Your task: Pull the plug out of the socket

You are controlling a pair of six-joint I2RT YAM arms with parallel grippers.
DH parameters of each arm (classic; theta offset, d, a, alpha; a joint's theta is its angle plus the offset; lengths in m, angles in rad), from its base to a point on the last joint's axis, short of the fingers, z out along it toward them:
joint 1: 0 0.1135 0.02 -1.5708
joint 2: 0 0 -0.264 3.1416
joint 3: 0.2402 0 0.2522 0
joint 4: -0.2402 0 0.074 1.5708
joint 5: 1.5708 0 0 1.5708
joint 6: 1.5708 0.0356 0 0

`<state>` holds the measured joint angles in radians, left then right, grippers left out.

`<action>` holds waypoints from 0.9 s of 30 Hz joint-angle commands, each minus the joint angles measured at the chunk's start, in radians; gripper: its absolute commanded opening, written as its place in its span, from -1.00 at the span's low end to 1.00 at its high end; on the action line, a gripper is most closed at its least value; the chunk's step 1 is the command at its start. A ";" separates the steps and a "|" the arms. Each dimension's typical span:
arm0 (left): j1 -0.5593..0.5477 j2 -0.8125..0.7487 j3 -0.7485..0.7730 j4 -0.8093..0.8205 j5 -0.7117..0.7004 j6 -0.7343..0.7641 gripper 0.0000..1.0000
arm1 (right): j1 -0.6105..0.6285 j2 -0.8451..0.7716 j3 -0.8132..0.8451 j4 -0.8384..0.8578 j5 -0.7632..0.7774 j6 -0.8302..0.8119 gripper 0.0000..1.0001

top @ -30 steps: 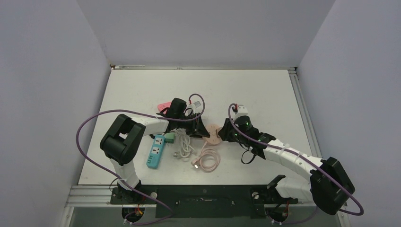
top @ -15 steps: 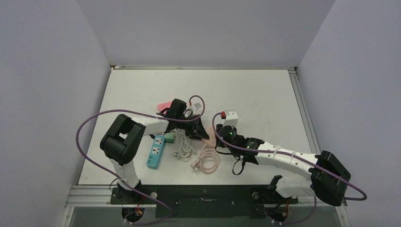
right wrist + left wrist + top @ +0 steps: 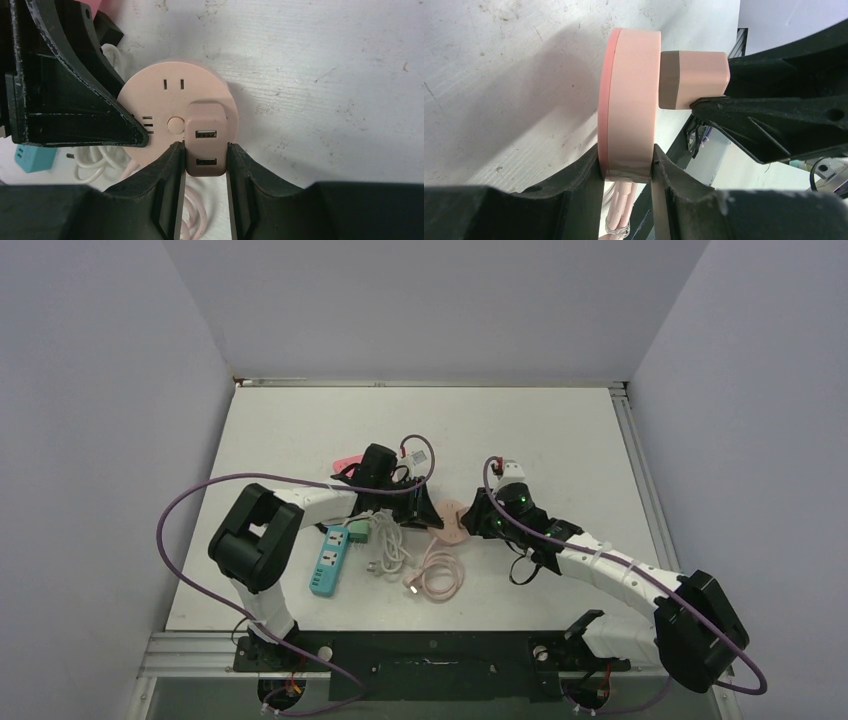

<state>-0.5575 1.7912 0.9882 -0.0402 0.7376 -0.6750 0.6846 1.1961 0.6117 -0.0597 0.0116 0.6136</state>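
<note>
plug: pink block [image 3: 206, 137] with two USB ports on its outer face, seated in the socket, not pulled off; its base meets the socket face flush in the left wrist view [image 3: 694, 80]
socket: round pink disc [image 3: 150, 95], held up off the bench about mid-bench, between the two arms [image 3: 452, 520]; slot pairs and a small round button on its face, plug sits off-centre on the side nearer the right arm
right fingers: [image 3: 167, 170] closed onto the plug, one on each side, pads touching its sides; narrow gap, filled by the plug
left fingers: [image 3: 584, 175] clamped on the socket's rim, one on the face and one under the base, disc edge wedged between them
left vs right: the fingers meet at the socket from opposite sides, tips near each other, not clearly touching
socket cable: pink cord [image 3: 440, 575] looped loosely on the bench on the near side of the socket
white cable: [image 3: 388, 552] bundled just left of the pink loop
power strip: blue [image 3: 329, 560], lying flat, left of the white cable, near the left arm's elbow
green plug: [image 3: 358, 531] at the far end of the power strip
pink item: [image 3: 346, 459] small, behind the left wrist, partly hidden, can't tell what it is
bench: white, scuffed [image 3: 560, 430]
</note>
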 commanded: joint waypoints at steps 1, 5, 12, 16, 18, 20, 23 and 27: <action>-0.001 -0.052 0.019 -0.022 -0.021 0.041 -1.00 | -0.099 -0.058 -0.020 0.114 -0.109 -0.003 -0.89; 0.003 -0.056 0.008 0.012 0.003 0.015 -1.00 | -0.134 -0.070 -0.043 0.119 -0.137 -0.002 -0.89; 0.027 -0.053 -0.002 0.025 -0.001 -0.005 -1.00 | -0.134 -0.103 -0.064 0.096 -0.110 -0.004 -0.89; 0.045 -0.056 -0.009 0.025 -0.017 -0.015 -1.00 | -0.111 -0.134 -0.072 0.068 -0.063 -0.024 -0.89; 0.054 -0.058 -0.012 0.025 -0.022 -0.018 -1.00 | -0.091 -0.149 -0.075 0.063 -0.037 -0.035 -0.89; 0.059 -0.059 -0.015 0.025 -0.028 -0.020 -1.00 | -0.063 -0.162 -0.076 0.028 -0.017 -0.040 -0.89; 0.059 -0.058 -0.017 0.025 -0.034 -0.021 -1.00 | -0.010 -0.168 -0.069 0.017 0.033 -0.040 -0.89; 0.059 -0.051 -0.018 0.025 -0.038 -0.020 -1.00 | 0.071 -0.147 -0.044 0.016 0.099 -0.026 -0.89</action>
<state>-0.5457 1.7622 0.9771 -0.0082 0.7891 -0.6987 0.6956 1.0660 0.5381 -0.0235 -0.0071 0.6056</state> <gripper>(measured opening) 0.306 0.314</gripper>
